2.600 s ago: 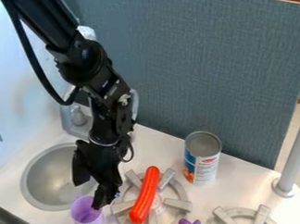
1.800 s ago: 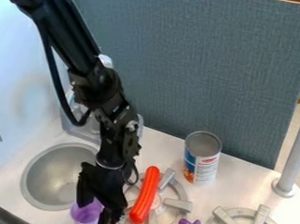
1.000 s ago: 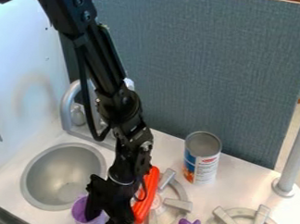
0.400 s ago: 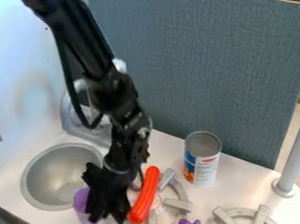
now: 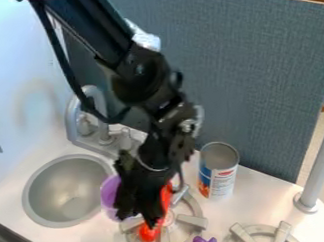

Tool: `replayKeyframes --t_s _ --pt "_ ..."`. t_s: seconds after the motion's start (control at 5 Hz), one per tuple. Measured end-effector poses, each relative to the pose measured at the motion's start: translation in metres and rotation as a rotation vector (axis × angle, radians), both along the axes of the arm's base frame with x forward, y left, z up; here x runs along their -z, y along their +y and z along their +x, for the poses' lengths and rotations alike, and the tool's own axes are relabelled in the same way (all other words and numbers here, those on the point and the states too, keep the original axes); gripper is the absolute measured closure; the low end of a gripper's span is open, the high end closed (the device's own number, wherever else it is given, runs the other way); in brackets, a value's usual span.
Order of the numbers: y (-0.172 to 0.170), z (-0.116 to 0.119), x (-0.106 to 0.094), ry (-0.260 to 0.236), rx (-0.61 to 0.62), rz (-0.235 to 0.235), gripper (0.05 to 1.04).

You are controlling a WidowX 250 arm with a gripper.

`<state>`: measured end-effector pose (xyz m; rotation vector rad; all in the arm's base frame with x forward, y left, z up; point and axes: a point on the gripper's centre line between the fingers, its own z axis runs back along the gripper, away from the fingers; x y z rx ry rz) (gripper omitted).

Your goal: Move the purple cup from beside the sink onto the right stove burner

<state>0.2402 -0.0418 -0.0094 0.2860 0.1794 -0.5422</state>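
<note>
While the black gripper (image 5: pixel 143 221) hangs over the near-left part of the counter (image 5: pixel 95 236), its jaws are closed. The purple cup (image 5: pixel 110 192) is right at its left side, partly hidden by it, between the round sink (image 5: pixel 63 192) and the left burner (image 5: pixel 193 220). Behind the gripper, a red toy sausage (image 5: pixel 148 234) lies across that burner, and a tin can (image 5: pixel 220 173) stands upright near the blue-grey panel (image 5: pixel 250 75)

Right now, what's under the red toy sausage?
The grey burner is under the red toy sausage. The black gripper covers part of the sausage, so I can't see what's beneath that bit.
</note>
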Motion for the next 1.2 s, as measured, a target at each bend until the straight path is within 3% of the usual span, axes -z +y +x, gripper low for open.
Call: replayKeyframes --t_s 0.2,0.4,0.6,0.8,1.2 --pt "-0.05 0.023 -0.006 -0.059 0.175 -0.07 0.989" --pt "-0.099 0.041 0.016 -0.032 0.379 -0.113 0.988" --pt "-0.149 0.058 0.025 0.0 0.566 -0.157 0.988" --pt "-0.172 0.061 0.035 0.038 0.672 -0.156 0.988" --pt "-0.171 0.045 0.04 0.138 0.757 -0.093 0.988"
